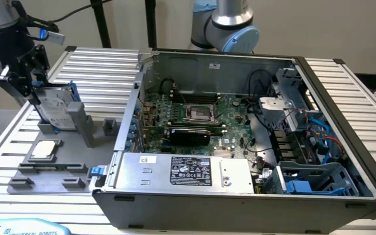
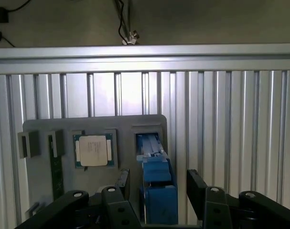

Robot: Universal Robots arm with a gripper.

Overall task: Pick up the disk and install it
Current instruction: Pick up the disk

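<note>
**Hand** [image 2: 159,185]: you have it spread to its widest, gripping nothing. Its fingers [image 2: 197,187] stand one on each side of the disk, with a gap showing on both sides.

**Disk** [image 2: 155,164]: on edge in its slot of the grey fixture [image 2: 39,186], between the fingers and just under the hand. The edge of its blue carrier faces the hand. Not lifted.

**Processor chip** [image 2: 93,150]: flat in its own pocket on the same fixture, near the hand, beyond one finger. Not part of your job.

**Computer case** [image 1: 240,63]: open, lying on the ribbed surface [image 2: 230,143], well apart from the hand. A blue-fitted bay [image 1: 315,178] at the corner farthest from the hand looks like the disk's seat, though you cannot confirm that from here.

**Progress, as judged**: the hand is lined up over the disk. Neither the pick-up nor the installation is done.
</note>
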